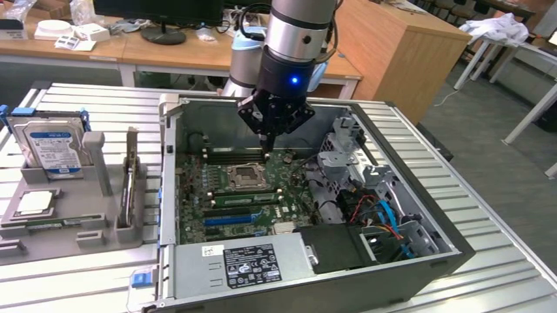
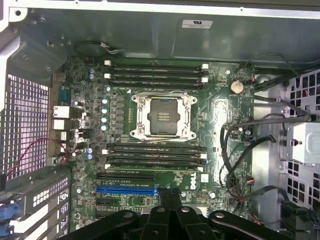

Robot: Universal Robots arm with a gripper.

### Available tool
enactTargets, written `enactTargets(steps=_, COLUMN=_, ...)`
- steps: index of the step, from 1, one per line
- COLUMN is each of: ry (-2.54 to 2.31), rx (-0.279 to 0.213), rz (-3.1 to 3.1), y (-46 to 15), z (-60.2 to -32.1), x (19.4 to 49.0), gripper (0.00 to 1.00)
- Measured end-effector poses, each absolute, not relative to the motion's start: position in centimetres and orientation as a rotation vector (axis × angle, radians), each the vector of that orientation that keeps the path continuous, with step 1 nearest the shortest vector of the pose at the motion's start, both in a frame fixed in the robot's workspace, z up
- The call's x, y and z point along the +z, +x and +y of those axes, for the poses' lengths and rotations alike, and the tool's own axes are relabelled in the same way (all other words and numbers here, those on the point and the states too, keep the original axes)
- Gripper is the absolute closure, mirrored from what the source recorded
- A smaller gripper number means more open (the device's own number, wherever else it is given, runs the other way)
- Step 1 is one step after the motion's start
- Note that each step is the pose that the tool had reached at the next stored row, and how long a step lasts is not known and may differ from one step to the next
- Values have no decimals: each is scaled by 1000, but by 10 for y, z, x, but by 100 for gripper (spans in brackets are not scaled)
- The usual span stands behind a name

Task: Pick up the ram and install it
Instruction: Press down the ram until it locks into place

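Ram (image 1: 130, 186), as far as I can judge, stands on edge in the grey tray (image 1: 52, 244) on the worktop (image 1: 87, 277), its long axis roughly parallel to the motherboard slots (image 1: 239, 156), well off to the exterior view's left of the closed, empty hand (image 1: 270, 135) over the open case (image 1: 169, 195).

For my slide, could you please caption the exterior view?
Shut claw hangs over the motherboard inside the open computer case.
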State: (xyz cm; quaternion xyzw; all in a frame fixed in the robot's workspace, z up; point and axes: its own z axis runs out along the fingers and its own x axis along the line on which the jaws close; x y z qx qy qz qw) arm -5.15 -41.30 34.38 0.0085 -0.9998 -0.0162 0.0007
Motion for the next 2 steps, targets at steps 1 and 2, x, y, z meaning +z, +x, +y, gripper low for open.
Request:
enactTargets(steps=1, ry=27, rx=-51, rz=-3140, y=-51, z=-413, x=344, gripper=89)
enactTargets(steps=2, ry=27, rx=-51, rz=-3140, y=-52, z=-413, x=344, gripper=89)
